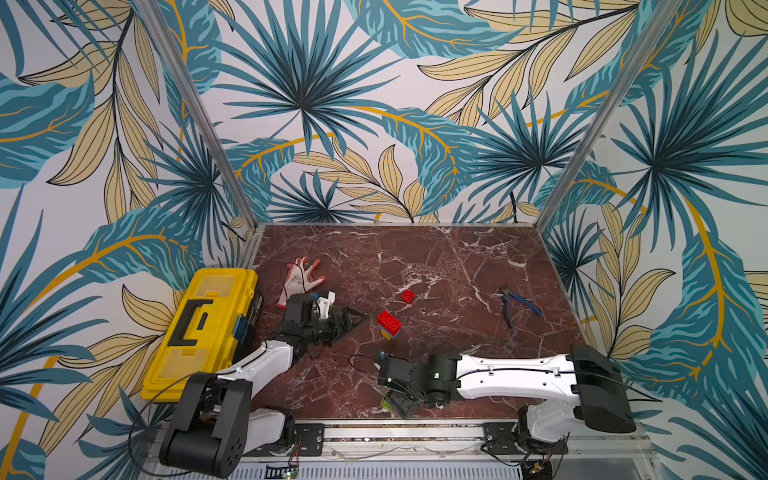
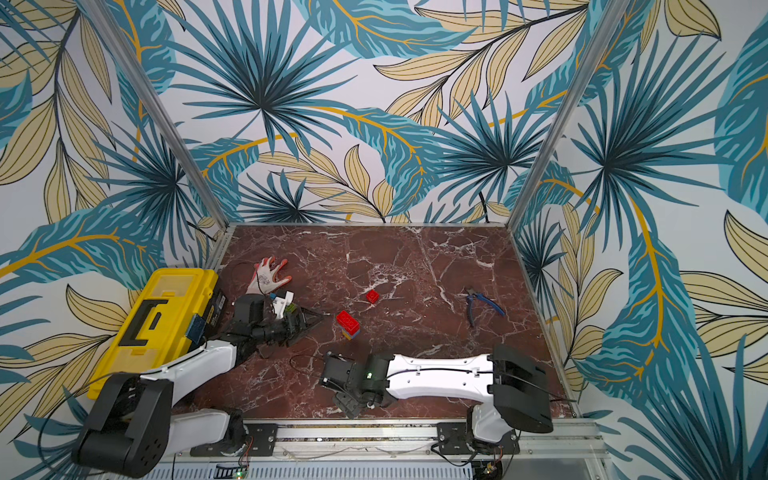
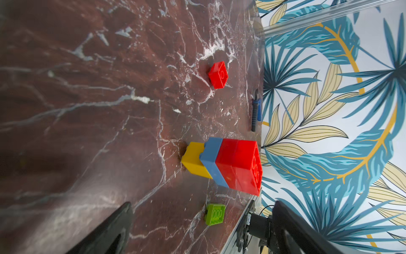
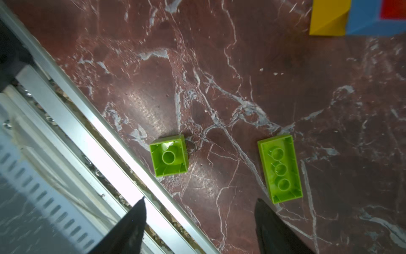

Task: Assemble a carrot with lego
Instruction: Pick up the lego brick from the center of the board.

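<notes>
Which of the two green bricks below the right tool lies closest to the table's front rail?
The small square green brick, with one tube in its upturned hollow, right beside the metal rail. The long green brick, three tubes, lies farther in.

carrot (image 3: 222, 163) yellow, blue, red; three bricks (image 4: 280, 169) lime; table (image 1: 436, 266) maroon, white-veined.

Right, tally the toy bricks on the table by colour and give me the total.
Red bricks: 3, one loose, two in the stack
Lime green bricks: 3
Blue brick: 1
Yellow brick: 1
Total: 8
</notes>
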Robot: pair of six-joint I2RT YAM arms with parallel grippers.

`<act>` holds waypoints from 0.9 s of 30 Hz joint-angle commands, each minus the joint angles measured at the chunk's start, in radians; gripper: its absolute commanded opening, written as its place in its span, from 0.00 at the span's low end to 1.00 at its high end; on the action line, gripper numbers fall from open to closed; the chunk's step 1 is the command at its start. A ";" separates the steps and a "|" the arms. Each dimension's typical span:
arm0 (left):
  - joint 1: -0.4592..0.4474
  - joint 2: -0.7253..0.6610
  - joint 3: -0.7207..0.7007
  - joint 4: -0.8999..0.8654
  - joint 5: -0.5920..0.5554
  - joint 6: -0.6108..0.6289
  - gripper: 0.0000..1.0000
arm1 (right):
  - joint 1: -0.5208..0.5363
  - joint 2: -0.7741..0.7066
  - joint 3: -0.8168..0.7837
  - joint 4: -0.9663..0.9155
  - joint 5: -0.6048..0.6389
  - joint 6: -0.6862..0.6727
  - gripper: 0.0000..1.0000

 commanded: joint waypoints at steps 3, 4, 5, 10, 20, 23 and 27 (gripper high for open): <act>0.006 -0.217 0.011 -0.436 -0.131 0.107 0.99 | 0.014 0.077 0.030 0.046 -0.049 0.025 0.67; 0.007 -0.247 0.004 -0.469 -0.143 0.112 0.99 | 0.017 0.083 0.030 0.056 -0.052 0.029 0.67; 0.008 -0.270 -0.009 -0.479 -0.151 0.112 0.99 | 0.018 0.090 0.032 0.063 -0.055 0.032 0.66; 0.009 -0.292 -0.058 -0.475 -0.154 0.102 0.99 | 0.030 0.126 0.052 0.071 -0.067 0.036 0.65; 0.010 -0.275 -0.072 -0.442 -0.140 0.098 0.99 | 0.032 0.205 0.084 0.041 -0.049 0.039 0.57; 0.010 -0.278 -0.075 -0.439 -0.141 0.097 0.99 | 0.032 0.222 0.088 0.045 -0.052 0.040 0.52; 0.009 -0.277 -0.078 -0.432 -0.135 0.094 0.99 | 0.032 0.231 0.091 0.046 -0.044 0.040 0.49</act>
